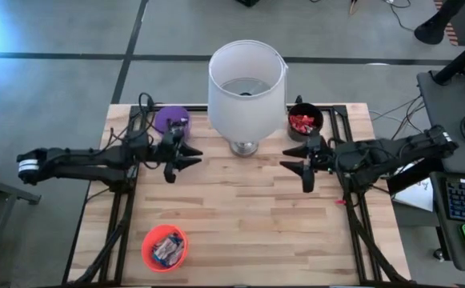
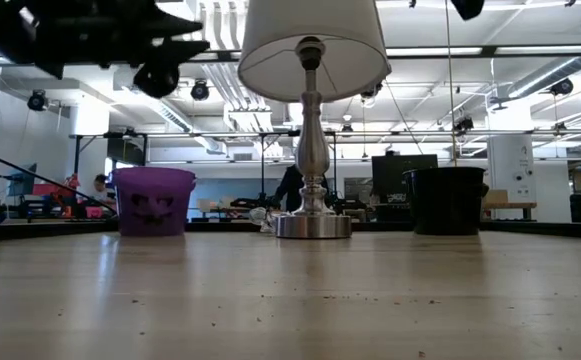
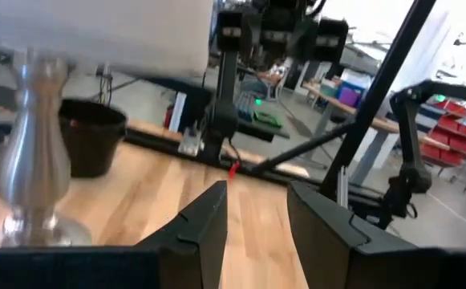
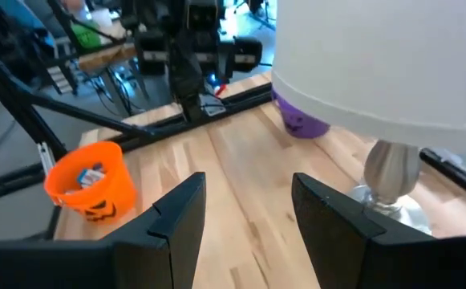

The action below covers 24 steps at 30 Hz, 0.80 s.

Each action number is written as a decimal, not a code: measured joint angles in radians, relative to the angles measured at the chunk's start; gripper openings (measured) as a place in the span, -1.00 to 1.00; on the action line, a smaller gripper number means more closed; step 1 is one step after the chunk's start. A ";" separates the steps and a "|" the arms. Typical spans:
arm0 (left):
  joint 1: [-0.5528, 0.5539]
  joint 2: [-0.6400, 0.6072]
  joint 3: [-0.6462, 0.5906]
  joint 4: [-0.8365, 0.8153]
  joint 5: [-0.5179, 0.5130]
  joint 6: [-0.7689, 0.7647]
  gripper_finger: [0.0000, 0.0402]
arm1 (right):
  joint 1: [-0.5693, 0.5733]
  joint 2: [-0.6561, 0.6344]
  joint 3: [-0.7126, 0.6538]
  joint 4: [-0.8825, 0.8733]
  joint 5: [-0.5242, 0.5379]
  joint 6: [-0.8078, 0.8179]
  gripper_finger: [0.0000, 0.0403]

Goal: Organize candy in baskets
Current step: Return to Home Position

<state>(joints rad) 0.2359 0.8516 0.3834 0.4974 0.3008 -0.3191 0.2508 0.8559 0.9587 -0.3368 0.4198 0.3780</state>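
With left gripper (image 1: 194, 157) and right gripper (image 1: 286, 158) spread empty either side of the lamp (image 1: 246, 76), pinch probably light, slippery candy (image 1: 166, 250) across its narrow middle.

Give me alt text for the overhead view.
Over a wooden table, the left gripper and right gripper face each other, open and empty, flanking a white lamp. A purple basket sits by the left gripper, a black basket holding red candy by the right; an orange basket with candy stands at the table's lower left.
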 joint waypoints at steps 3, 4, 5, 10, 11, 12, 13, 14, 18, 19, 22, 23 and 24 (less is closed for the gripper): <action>-0.001 -0.020 -0.069 0.044 0.015 0.000 -0.43 | 0.000 -0.029 -0.042 0.042 0.000 0.028 -0.12; -0.001 -0.028 -0.098 0.080 0.033 0.000 -0.43 | 0.000 -0.039 -0.050 0.048 0.000 0.035 -0.12; -0.001 -0.037 -0.128 0.129 0.051 -0.001 -0.43 | 0.000 -0.049 -0.057 0.060 0.000 0.046 -0.12; -0.002 -0.074 -0.295 0.392 0.077 -0.026 -0.43 | 0.000 -0.103 -0.077 0.094 0.000 0.088 -0.12; -0.002 -0.079 -0.320 0.408 0.077 -0.035 -0.43 | 0.000 -0.113 -0.078 0.097 0.000 0.094 -0.12; -0.002 -0.086 -0.341 0.413 0.077 -0.044 -0.43 | 0.000 -0.121 -0.078 0.098 0.000 0.094 -0.12; -0.002 -0.091 -0.361 0.412 0.077 -0.057 -0.43 | 0.000 -0.129 -0.078 0.102 0.000 0.094 -0.12; -0.002 -0.094 -0.374 0.403 0.078 -0.068 -0.43 | 0.000 -0.136 -0.078 0.107 0.000 0.094 -0.12; -0.002 -0.097 -0.364 0.303 0.084 -0.065 -0.43 | 0.000 -0.156 -0.078 0.107 0.000 0.084 -0.12; -0.002 -0.097 -0.363 0.295 0.084 -0.063 -0.43 | 0.000 -0.161 -0.079 0.103 0.000 0.082 -0.12; -0.002 -0.105 -0.363 0.296 0.084 -0.059 -0.43 | 0.000 -0.171 -0.087 0.095 0.000 0.076 -0.12; -0.002 -0.111 -0.363 0.296 0.084 -0.059 -0.43 | 0.000 -0.175 -0.090 0.081 0.000 0.076 -0.12; -0.002 -0.119 -0.363 0.297 0.084 -0.058 -0.43 | 0.000 -0.178 -0.092 0.062 0.000 0.077 -0.12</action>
<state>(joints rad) 0.2337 0.7328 0.0200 0.7947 0.3847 -0.3771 0.2508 0.6782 0.8665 -0.2744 0.4198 0.4550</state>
